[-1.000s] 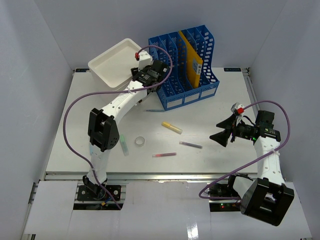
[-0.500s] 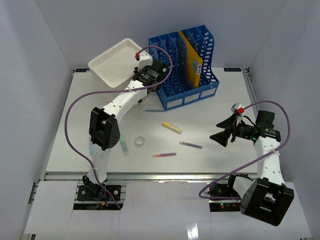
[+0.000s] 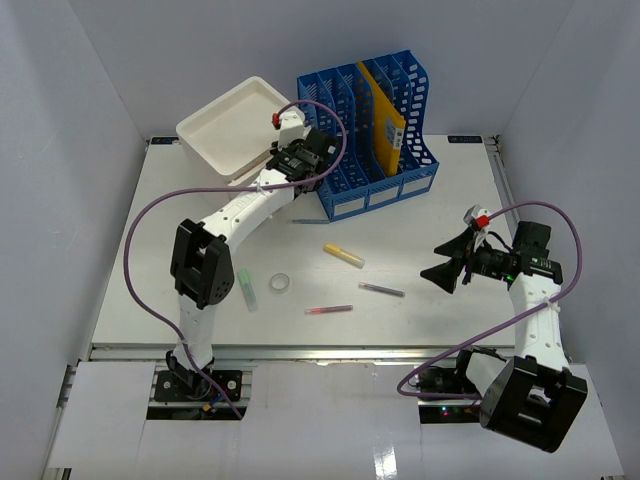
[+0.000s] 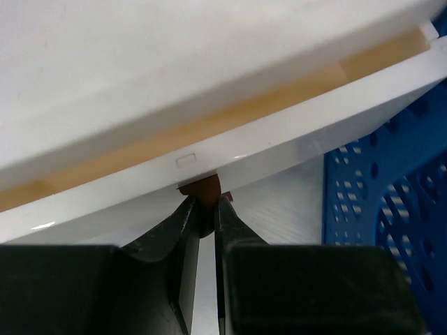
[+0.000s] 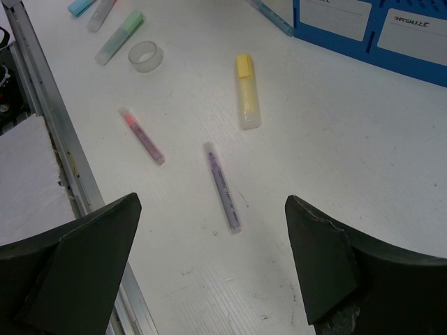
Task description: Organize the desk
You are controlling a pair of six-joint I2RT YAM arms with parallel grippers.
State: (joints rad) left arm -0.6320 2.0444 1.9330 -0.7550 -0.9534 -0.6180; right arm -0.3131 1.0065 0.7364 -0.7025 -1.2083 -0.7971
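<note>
The desk (image 3: 450, 200) is a white tabletop with loose stationery on it. My left gripper (image 3: 291, 160) reaches to the back, at the front of a white drawer box (image 3: 235, 125). In the left wrist view it (image 4: 202, 209) is shut on a small brown knob (image 4: 201, 190) under the box's white front panel (image 4: 230, 150). My right gripper (image 3: 445, 265) hovers at the right, open and empty. Between and beyond its wide fingers (image 5: 84, 258) lie a purple pen (image 5: 222, 187), a pink pen (image 5: 142, 135) and a yellow highlighter (image 5: 247, 101).
A blue file rack (image 3: 370, 130) with a yellow folder stands at the back, right beside the left gripper. A tape roll (image 3: 281, 284) and a green highlighter (image 3: 246, 290) lie near the left arm. A metal rail (image 3: 300, 352) runs along the front edge.
The left jaws have closed onto the brown knob, and the left arm's elbow has shifted slightly left. The right arm has not moved.
</note>
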